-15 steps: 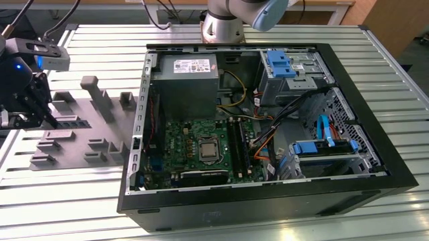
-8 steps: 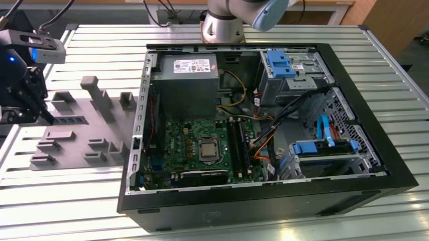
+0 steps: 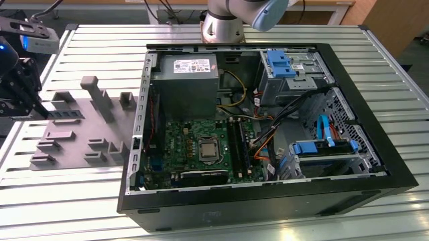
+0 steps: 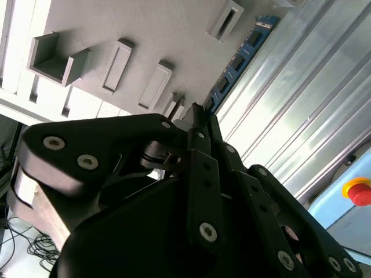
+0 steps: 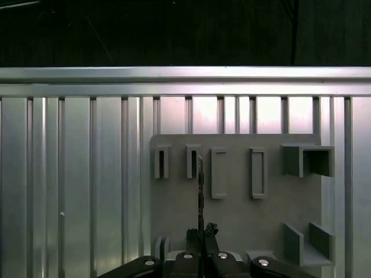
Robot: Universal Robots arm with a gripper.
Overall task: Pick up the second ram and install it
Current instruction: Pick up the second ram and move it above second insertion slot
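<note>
Blue second ram (image 3: pixel 67 114) is pinched edge-on in the pincer (image 3: pixel 43 110), over the grey slotted holder (image 3: pixel 74 136) on the ribbed metal bench (image 3: pixel 60 197), beside the open computer case (image 3: pixel 268 200)

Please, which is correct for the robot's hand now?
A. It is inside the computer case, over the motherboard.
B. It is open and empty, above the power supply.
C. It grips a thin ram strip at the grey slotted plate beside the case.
C: in the exterior view the hand is shut on the middle of the second ram, over the grey slotted plate and outside the computer case.
</note>
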